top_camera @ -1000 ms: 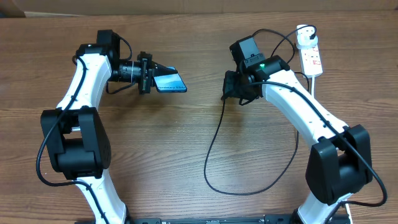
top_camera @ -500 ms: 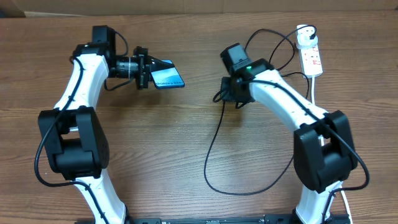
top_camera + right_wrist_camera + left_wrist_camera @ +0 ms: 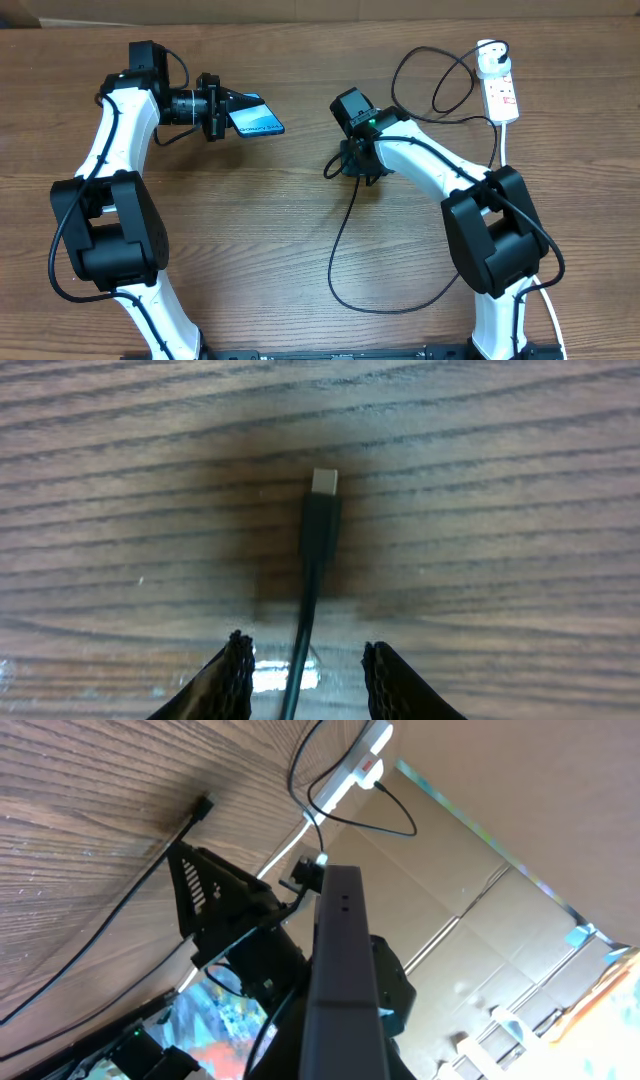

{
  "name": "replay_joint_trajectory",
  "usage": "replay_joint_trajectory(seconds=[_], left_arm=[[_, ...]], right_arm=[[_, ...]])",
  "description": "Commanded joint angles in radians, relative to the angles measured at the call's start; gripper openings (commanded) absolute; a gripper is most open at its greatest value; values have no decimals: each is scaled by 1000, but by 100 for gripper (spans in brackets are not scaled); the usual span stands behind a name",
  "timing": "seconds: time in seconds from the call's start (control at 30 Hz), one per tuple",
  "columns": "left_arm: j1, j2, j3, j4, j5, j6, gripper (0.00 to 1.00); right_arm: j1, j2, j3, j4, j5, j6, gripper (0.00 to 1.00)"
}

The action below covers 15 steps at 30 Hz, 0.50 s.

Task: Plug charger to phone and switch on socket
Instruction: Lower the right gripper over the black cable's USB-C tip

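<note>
Well, from above, the left gripper (image 3: 232, 107) is clenched on the phone (image 3: 257, 119), blue screen showing. It has drawn the phone a little back and outward over the table (image 3: 300, 250) in the last second. The right gripper (image 3: 345, 163) has swung toward the phone and now hangs near it, with a gap left between them. It is closing on the charger (image 3: 335, 270) just behind the small plug. The rest of the cable loops away from the phone and up to the socket (image 3: 500, 88), which lies well beyond the right arm, far from the phone.

From the left wrist, the phone (image 3: 340, 970) runs edge-on straight out from the camera. Past it stands the right arm, with the socket (image 3: 355, 755) farther off.

From the right wrist, the plug (image 3: 320, 520) pokes forward from between the fingers (image 3: 232, 675). A soft shadow lies on the wood beneath it, and it lies on the table, not yet held. The phone is not in this view.

To my eye the right gripper is closing to pick up the cable. Nothing is joined yet, and the socket switch waits.
</note>
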Motion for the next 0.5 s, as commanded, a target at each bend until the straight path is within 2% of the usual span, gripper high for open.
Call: replay_joint_trajectory(seconds=[0.0,0.47], left_arm=[[0,-7,8,2,20,-16,4],[0,-7,8,1,9,-12,4]], right_arm=[[-1,13,-1,15,26,-16,35],[-1,70,-1,62,41,-16,32]])
